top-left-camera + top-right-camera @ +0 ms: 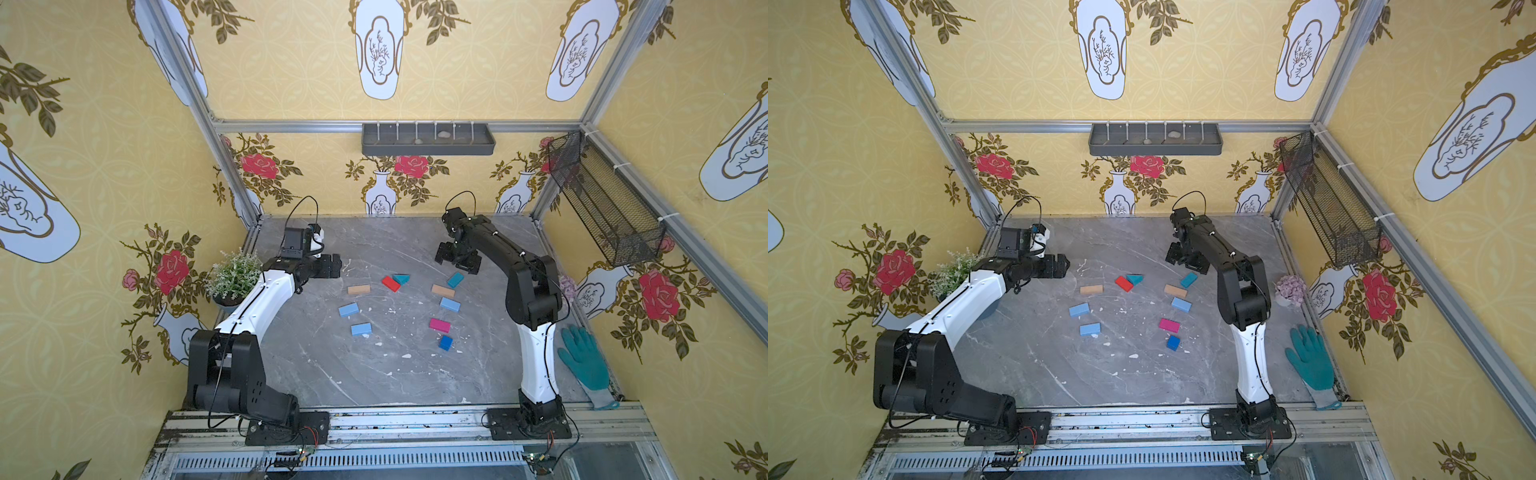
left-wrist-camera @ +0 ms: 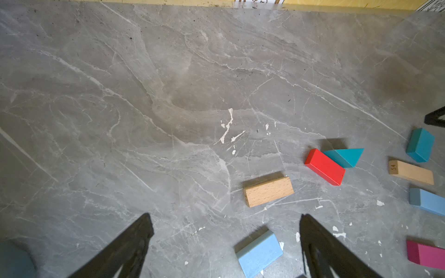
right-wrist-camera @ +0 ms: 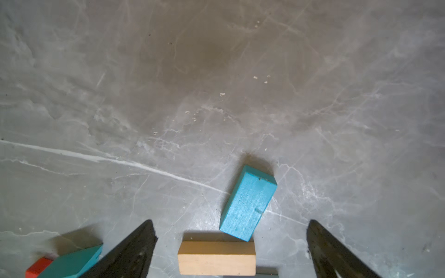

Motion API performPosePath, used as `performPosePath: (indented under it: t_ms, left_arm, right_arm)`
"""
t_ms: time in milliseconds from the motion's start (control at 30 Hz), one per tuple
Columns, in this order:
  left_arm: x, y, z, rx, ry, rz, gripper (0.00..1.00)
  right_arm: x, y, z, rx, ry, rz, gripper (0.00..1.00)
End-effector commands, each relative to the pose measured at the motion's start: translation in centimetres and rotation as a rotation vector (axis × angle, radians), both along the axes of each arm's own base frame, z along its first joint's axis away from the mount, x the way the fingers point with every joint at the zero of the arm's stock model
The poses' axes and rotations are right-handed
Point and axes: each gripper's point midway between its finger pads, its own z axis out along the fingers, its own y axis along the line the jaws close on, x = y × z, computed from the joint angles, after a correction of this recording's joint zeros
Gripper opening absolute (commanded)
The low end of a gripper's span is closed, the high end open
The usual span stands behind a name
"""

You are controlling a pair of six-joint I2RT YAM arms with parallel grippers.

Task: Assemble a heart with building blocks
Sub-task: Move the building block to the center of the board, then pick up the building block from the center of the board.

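Grey marble tabletop (image 1: 374, 374): all ten building blocks (image 1: 1091, 289) lie flat on it, in a loose ring around the middle.
Shape: the heart (image 1: 1169, 325) is only roughed in, with gaps between most pieces and a bare centre.
Far middle: red block (image 1: 390, 284) and teal triangle (image 1: 401, 278) touch. The triangle sits at the red block's far right side.
Left side: left tan block (image 1: 358, 289) is farthest, then far-left light blue block (image 1: 348, 309), then near-left light blue block (image 1: 361, 329). All three lie apart.
Right side: teal rectangle (image 1: 455, 279) is farthest and angled. Its near corner meets or almost meets the right tan block (image 1: 443, 290); cannot tell which. Nearer lie the right light blue block (image 1: 450, 304) and magenta block (image 1: 439, 325), each apart.
Point: dark-blue cube (image 1: 445, 342) lies just near of the magenta block, on the right half. A wide gap separates it from the near-left light blue block.
Left gripper (image 1: 334, 266): jaws wide and empty, raised over the table to the far left of the left tan block.
Right gripper (image 1: 456, 262): jaws wide, gripping nothing, hanging just beyond the teal rectangle. In the right wrist view the teal rectangle and right tan block lie on the table between its fingers (image 3: 134, 248), untouched.
Edges: potted plant (image 1: 235, 276) stands at the left, behind the left arm. A green glove (image 1: 584, 365) lies at the near right.
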Motion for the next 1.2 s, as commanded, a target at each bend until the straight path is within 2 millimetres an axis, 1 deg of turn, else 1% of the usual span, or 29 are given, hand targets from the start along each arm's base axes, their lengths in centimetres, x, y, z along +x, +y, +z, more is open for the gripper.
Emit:
performPosePath:
  t_ms: [0, 67, 133, 233, 267, 333, 367, 567, 800, 1167]
  left_arm:
    - [0.0, -0.1, 0.3, -0.008, 0.000, -0.003, 0.96]
    - [-0.2, -0.1, 0.3, -0.003, 0.001, -0.004, 0.96]
    - [-0.4, 0.0, 0.3, 0.003, 0.004, -0.005, 0.96]
    - [-0.7, 0.1, 0.3, 0.003, 0.008, -0.004, 0.96]
    - [-0.8, 0.1, 0.2, 0.004, 0.009, -0.004, 0.96]
    - [-0.8, 0.1, 0.2, 0.003, 0.012, -0.001, 0.97]
    - [-0.8, 0.1, 0.1, 0.002, 0.013, 0.000, 0.96]
    - [-0.7, 0.0, 0.0, -0.003, 0.016, 0.001, 0.96]
    - [-0.8, 0.2, 0.1, 0.001, 0.014, 0.010, 0.96]
    - [-0.9, 0.2, -0.1, -0.004, 0.019, 0.020, 0.96]
  right_arm:
    - [-0.1, -0.9, -0.6, -0.114, 0.013, 0.215, 0.98]
    - [-0.2, -1.4, -1.0, -0.144, -0.017, 0.345, 0.98]
    - [-0.2, -2.4, -1.4, -0.128, -0.066, 0.448, 0.98]
    - [-0.6, -4.0, -1.9, -0.044, -0.074, 0.486, 0.98]
    - [-0.6, -4.4, -2.1, -0.043, -0.069, 0.490, 0.98]
    - [-0.8, -4.5, -2.8, -0.057, -0.054, 0.532, 0.97]
    - [-0.8, -4.4, -2.9, -0.060, -0.059, 0.549, 0.97]
    - [-0.5, -2.4, -3.2, -0.059, -0.095, 0.686, 0.98]
    - [-1.0, -1.8, -3.4, -0.074, -0.075, 0.770, 0.97]
    - [-1.8, -1.6, -3.5, -0.068, -0.059, 0.857, 0.98]
